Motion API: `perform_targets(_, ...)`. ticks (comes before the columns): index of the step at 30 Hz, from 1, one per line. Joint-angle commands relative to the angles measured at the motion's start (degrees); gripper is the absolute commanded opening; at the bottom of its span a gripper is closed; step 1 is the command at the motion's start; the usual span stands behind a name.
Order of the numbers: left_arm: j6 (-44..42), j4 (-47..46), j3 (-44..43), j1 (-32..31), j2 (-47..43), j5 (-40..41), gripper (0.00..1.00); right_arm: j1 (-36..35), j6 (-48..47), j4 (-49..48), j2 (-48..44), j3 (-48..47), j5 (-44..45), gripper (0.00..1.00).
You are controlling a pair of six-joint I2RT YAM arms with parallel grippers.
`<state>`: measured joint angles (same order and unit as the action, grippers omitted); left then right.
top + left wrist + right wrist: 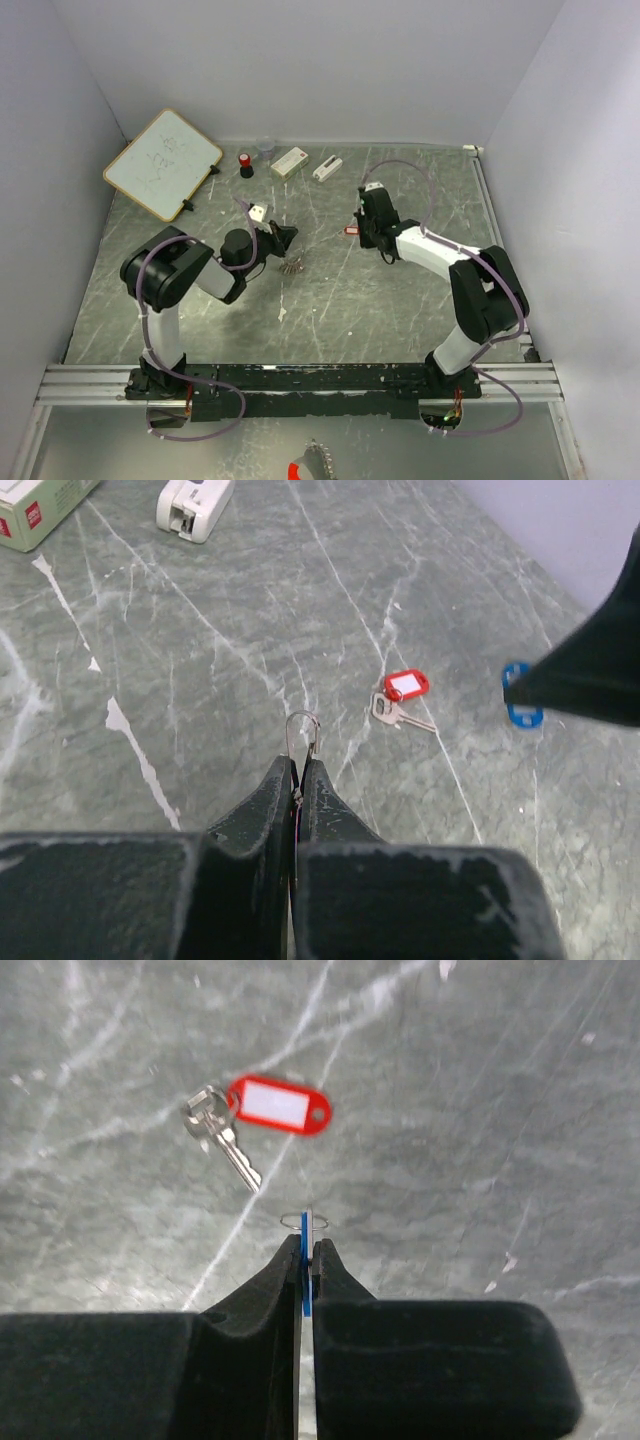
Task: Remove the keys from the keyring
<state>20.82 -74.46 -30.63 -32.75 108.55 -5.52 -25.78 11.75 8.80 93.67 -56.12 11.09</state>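
Observation:
My left gripper is shut on the keyring, a thin silvery wire loop that sticks out past the fingertips. In the top view a small coppery cluster shows just below the left gripper. My right gripper is shut on the blue key, held edge-on, with a small wire loop at its tip. From the left wrist the blue key shows at the right gripper's tip. The red key lies loose on the table with its silver blade, just beyond the right gripper.
A whiteboard leans at the back left. A red-capped black cylinder, a clear cup and two white boxes stand along the back. Walls close in on three sides.

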Motion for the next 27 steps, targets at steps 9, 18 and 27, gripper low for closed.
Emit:
perform_targets(9,5.54,-0.72,-6.63,3.14,8.13,-8.8,0.27,0.38,2.99,-2.36,-0.05,7.21,-1.9,0.0)
perform_targets(18,5.65,-0.64,-3.83,3.13,5.16,-7.17,0.59,0.37,3.27,-2.1,-0.45,7.14,-1.83,0.34)
perform_targets(27,3.03,3.02,-1.66,3.13,-1.21,-4.47,0.88,0.39,2.79,-1.24,-5.54,8.43,0.81,0.51)
